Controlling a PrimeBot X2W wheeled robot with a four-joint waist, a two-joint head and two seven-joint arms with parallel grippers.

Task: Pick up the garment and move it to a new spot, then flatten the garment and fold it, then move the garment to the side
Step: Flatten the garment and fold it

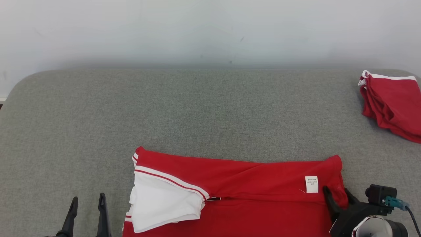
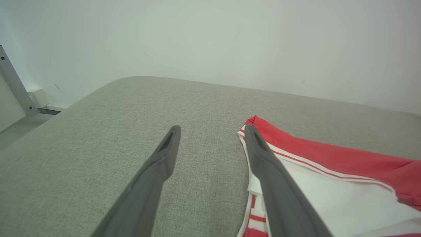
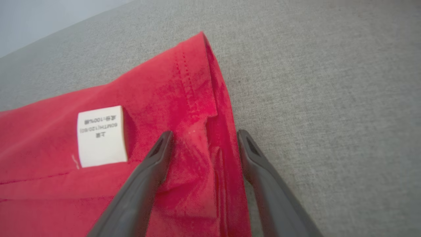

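Lying folded, the red garment (image 1: 250,177) shows a white panel (label (image 1: 311,184) up).

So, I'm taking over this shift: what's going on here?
The robot is working on a red garment with white trim lying on the grey fabric surface. Its right gripper, open, straddles the garment's edge beside the white label. Its left gripper, open, is over bare surface beside the garment's white end. Nothing is gripped.
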